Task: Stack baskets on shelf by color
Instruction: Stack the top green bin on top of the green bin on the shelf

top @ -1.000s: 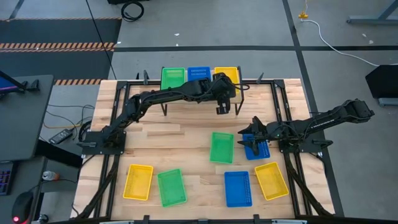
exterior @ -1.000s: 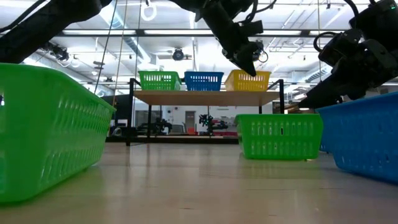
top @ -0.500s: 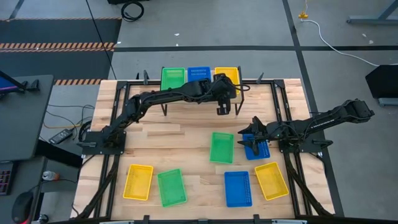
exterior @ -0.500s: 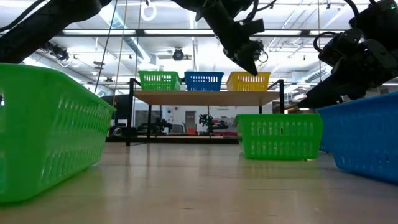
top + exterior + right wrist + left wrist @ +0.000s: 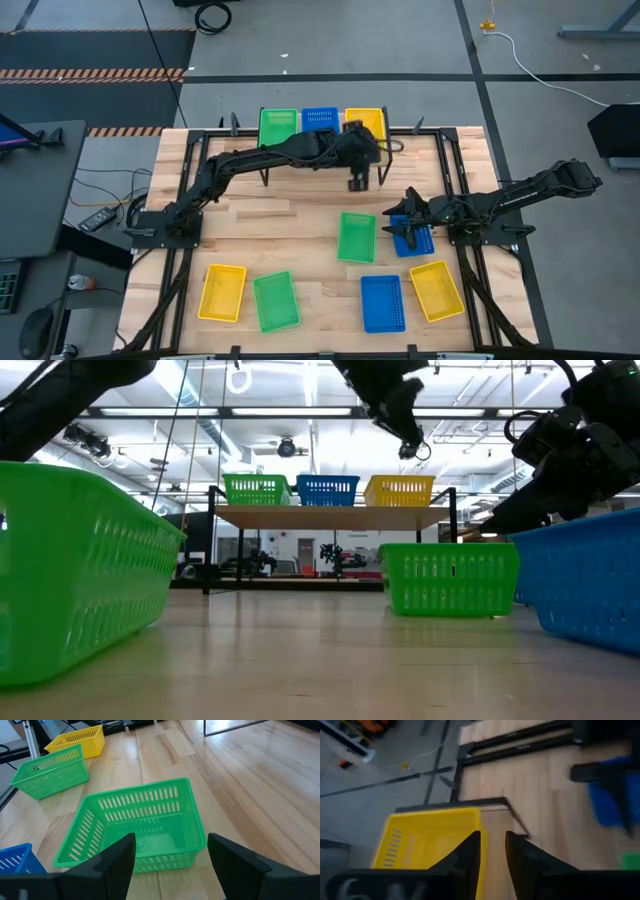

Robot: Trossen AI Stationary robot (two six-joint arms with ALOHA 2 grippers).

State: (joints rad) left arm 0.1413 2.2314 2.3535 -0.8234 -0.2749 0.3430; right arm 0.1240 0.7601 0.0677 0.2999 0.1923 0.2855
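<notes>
The shelf (image 5: 330, 514) stands at the table's far edge and carries a green basket (image 5: 278, 125), a blue basket (image 5: 320, 118) and a yellow basket (image 5: 364, 120) side by side, each resting on its base. My left gripper (image 5: 358, 183) hangs open with a narrow gap, above and just nearside of the yellow basket (image 5: 425, 840), holding nothing. My right gripper (image 5: 392, 222) is open wide and low over the table. It sits at the left end of a blue basket (image 5: 415, 240) and faces a green basket (image 5: 137, 827), touching neither.
Several more baskets sit on the slatted tabletop near its near edge: yellow (image 5: 223, 292), green (image 5: 276, 301), blue (image 5: 382, 302) and yellow (image 5: 436, 290). Black frame rails run along the table's sides. Bare wood lies between the shelf and the middle green basket (image 5: 356, 237).
My left gripper has risen a little, still just in front of the yellow basket on the shelf, drifting slightly toward the table's near edge. The baskets and my right arm have stayed put.
</notes>
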